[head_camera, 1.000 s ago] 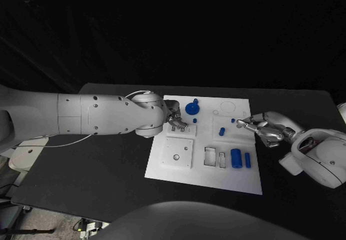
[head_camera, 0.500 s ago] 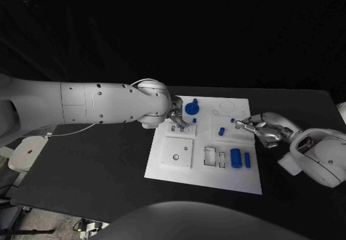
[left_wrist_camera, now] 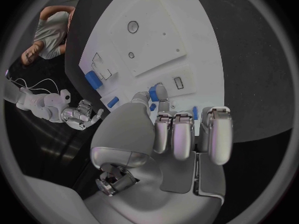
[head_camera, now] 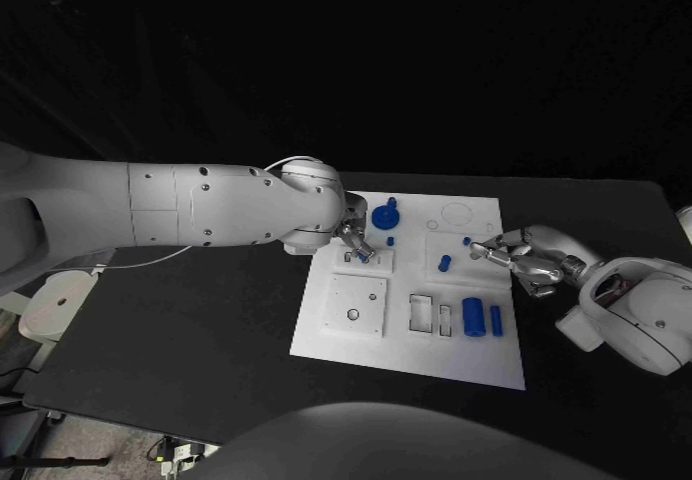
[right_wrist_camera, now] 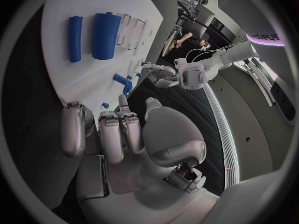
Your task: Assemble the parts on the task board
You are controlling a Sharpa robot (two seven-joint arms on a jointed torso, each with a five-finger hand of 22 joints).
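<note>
We read this moment as a placing step near the far left corner of the task board (head_camera: 408,345), the white plate lying mid-table with blue parts scattered over it. The left hand (head_camera: 355,243) hangs over a small slotted block at the board's left edge; in its wrist view the fingers (left_wrist_camera: 175,134) lie curled side by side, and a small blue piece (left_wrist_camera: 153,92) shows at the tip of one, though we cannot tell whether it is pinched or merely behind the fingertip. The right hand (head_camera: 522,258) rests at the board's right edge, its fingers curled in together, and we cannot see that it holds anything. To do the step well, we judge the left hand should descend straight and slowly, keeping clear of the round blue knob (head_camera: 384,214) just beside it. Two blue cylinders (head_camera: 473,316) lie side by side near the board's near right part, well apart from both hands. Open black table (head_camera: 188,340) lies to the board's left and near side, giving the left arm room to withdraw; the right hand sits close to the board's edge, with the table's own edge not far beyond.
</note>
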